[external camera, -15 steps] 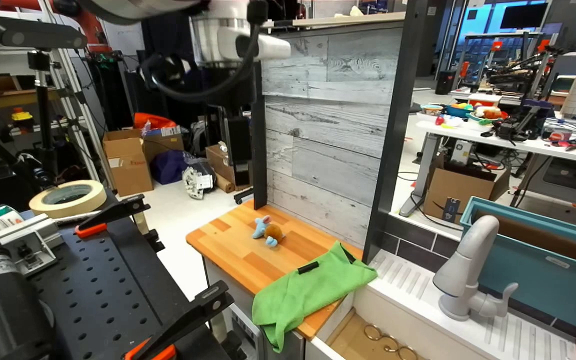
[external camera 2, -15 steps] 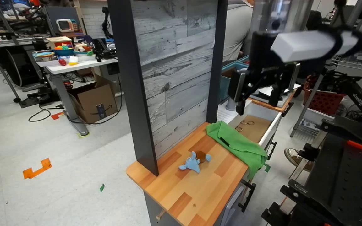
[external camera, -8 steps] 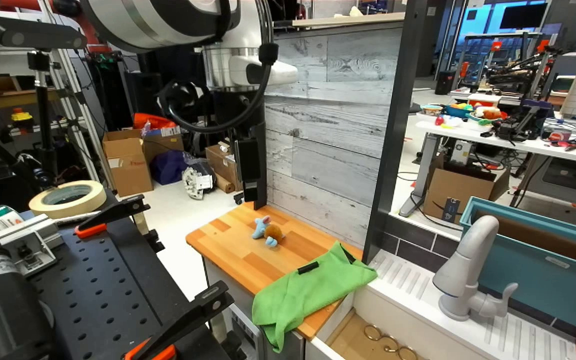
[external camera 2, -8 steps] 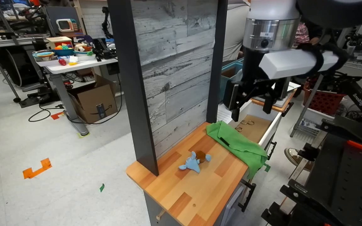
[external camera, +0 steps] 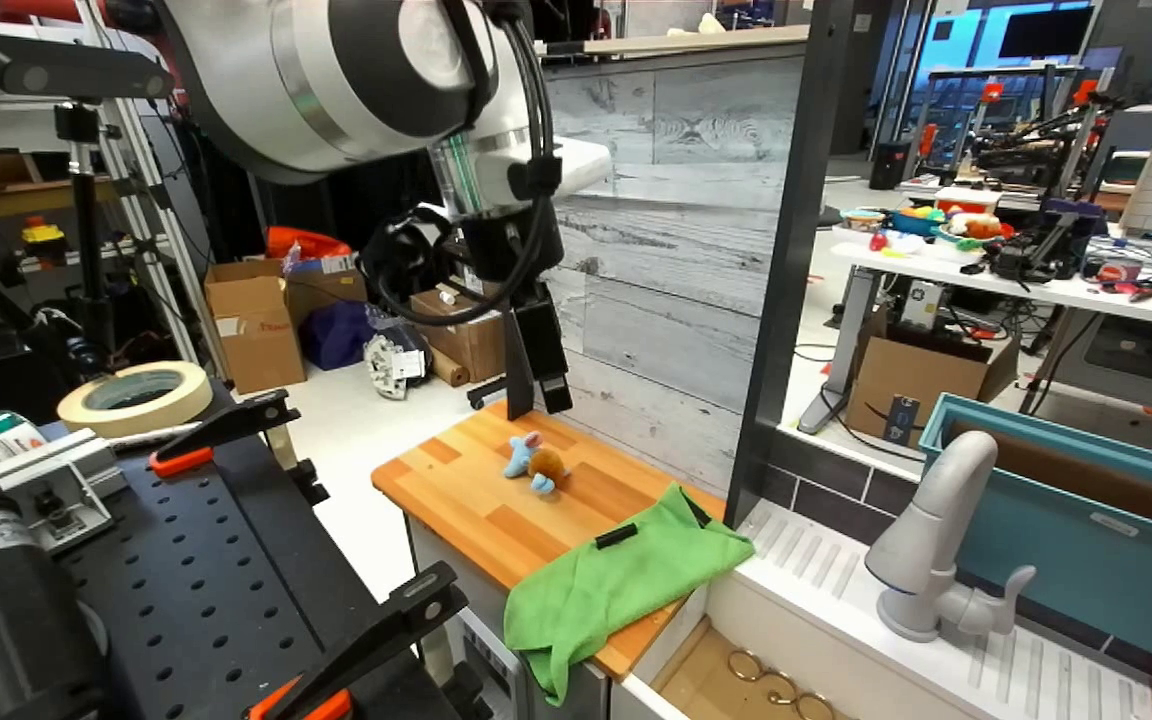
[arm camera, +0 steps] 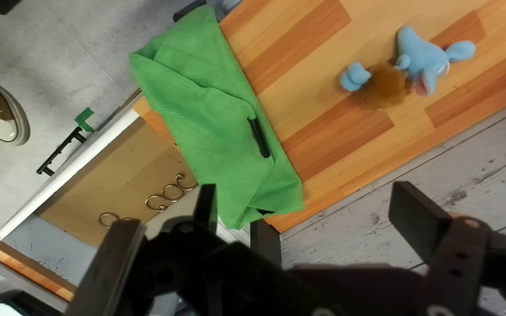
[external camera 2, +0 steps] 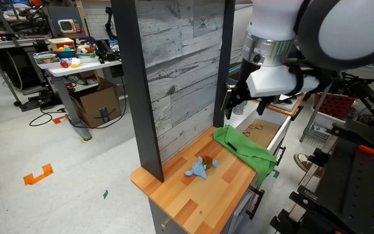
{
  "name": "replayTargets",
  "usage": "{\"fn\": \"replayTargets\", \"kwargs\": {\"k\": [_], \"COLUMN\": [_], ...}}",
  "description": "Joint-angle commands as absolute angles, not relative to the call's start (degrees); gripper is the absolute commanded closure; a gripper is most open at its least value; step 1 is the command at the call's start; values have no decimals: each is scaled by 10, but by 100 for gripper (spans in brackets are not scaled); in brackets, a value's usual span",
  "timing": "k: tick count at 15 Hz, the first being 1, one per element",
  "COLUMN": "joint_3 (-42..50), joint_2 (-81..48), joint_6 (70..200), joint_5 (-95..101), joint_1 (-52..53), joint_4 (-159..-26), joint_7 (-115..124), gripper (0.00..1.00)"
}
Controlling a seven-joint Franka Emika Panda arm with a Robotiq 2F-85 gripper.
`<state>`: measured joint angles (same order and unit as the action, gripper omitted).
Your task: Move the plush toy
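An exterior view takes in a roll of tape [external camera: 136, 397] on the left and a bin [external camera: 1066, 550] on the right; the wrist view shows neither. In both exterior views the arm [external camera: 336, 80] is cut off at the top. In the wrist view the toy [arm camera: 382, 87] lies on the desk [arm camera: 299, 39], right of the cloth [arm camera: 218, 101] and apart from it. The end effector [arm camera: 304, 204] is spread wide, empty, clear of the toy.

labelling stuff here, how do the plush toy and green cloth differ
The plush toy is blue and brown, the cloth green. The toy is smaller and chunky, the cloth broad and folded. The toy lies wholly on the wooden top; the cloth overhangs its edge. Both rest on that top.
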<state>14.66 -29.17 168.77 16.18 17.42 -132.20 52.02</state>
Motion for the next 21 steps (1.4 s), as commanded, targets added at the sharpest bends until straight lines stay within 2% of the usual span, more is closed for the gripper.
{"fn": "replayTargets", "kwargs": {"k": [1,5,7,11,15,21], "joint_3": [163,86,19,-54,-50,4], "joint_2": [-380,-432,-447,-491,-529,-568], "joint_6": [1753,1775,1765,1745,1726,1701], "joint_5": [108,11,-25,-85,-123,-138], "joint_1": [219,182,130,68,67,125], "joint_4": [-1266,-1218,-1194,-1147,-1110,-1067], "joint_7": [545,494,455,392,359,373], "gripper": [0,0,0,0,0,0]}}
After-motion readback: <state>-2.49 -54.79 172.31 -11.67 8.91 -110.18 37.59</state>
